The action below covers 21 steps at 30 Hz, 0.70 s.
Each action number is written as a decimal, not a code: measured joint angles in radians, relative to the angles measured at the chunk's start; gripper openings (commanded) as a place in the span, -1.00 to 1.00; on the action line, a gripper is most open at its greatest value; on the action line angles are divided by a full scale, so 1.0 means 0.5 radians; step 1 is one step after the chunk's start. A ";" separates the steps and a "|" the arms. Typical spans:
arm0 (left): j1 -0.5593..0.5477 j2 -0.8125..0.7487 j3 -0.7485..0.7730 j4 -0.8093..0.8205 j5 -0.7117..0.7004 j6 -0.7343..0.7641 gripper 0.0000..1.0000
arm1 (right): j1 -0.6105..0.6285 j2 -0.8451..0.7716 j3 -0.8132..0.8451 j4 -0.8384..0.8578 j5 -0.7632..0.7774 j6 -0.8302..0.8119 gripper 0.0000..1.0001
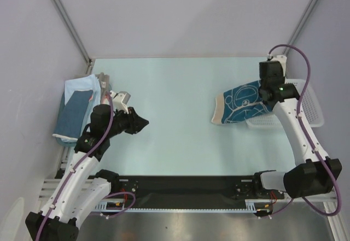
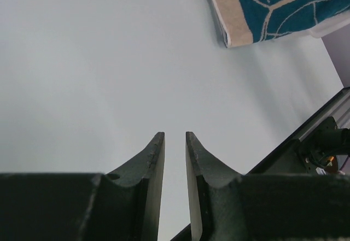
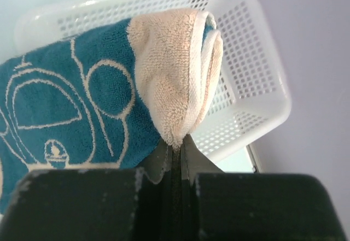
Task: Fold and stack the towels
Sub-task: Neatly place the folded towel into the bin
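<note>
teal towel [image 1: 243,101] stretches lengthwise away to the left of the right pincer [image 3: 176,145], which is clamped on its tan end; left pincer [image 2: 175,142] stands slightly parted.

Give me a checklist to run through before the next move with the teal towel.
1. Right gripper shut on the tan end of the dark teal terry towel with white line drawing: ok.
2. Towel free of the white plastic mesh basket: cannot tell; it overlaps the rim in the top view.
3. Left gripper empty, jaws narrowly apart: ok.
4. Pale green table bare between the arms: ok.
5. Folded blue towels stacked at the table's left edge: ok.
</note>
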 measured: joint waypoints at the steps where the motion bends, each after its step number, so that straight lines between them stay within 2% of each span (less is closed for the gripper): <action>1: -0.003 -0.002 0.000 0.000 0.000 -0.001 -0.46 | -0.062 -0.032 0.000 0.020 -0.041 -0.027 -1.00; 8: -0.018 -0.027 -0.002 0.000 -0.003 0.000 -0.47 | -0.414 -0.025 -0.004 0.141 -0.324 -0.158 -1.00; 21: -0.089 -0.076 -0.003 -0.010 -0.028 0.000 -0.46 | -0.761 0.013 -0.283 0.548 -0.583 -0.382 -1.00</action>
